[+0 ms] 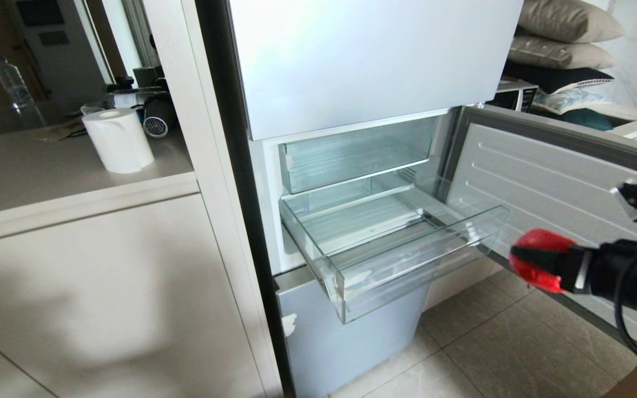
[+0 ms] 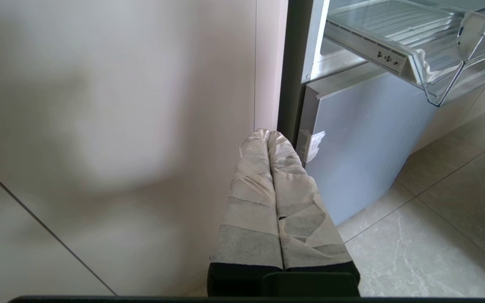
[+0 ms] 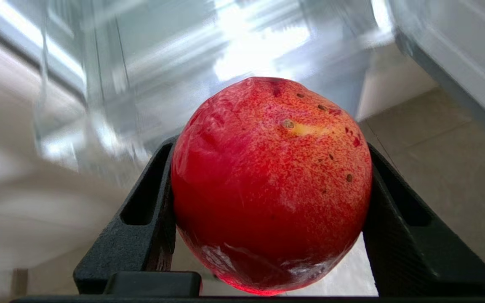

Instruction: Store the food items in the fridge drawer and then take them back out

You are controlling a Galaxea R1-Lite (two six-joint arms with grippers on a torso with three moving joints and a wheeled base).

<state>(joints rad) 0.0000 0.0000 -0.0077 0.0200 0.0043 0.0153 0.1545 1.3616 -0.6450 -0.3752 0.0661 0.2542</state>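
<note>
Fruit (image 3: 271,185), round, glossy red with yellow speckles, clamped in the right gripper (image 1: 539,261); left gripper (image 2: 270,145) closed, empty.

One red fruit (image 1: 539,260), two clear drawers (image 1: 401,243), several pillows (image 1: 564,38), one paper roll (image 1: 118,139)

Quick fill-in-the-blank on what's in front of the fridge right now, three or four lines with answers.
1. The right gripper is shut on a round, glossy ____ fruit.
2. The wide, clear plastic fridge drawer stands pulled ____.
3. Inside, that drawer holds ____.
4. The left gripper, low beside the pale cabinet panel, has its taped fingers pressed ____.

Missing words: red; out; nothing; together
</note>
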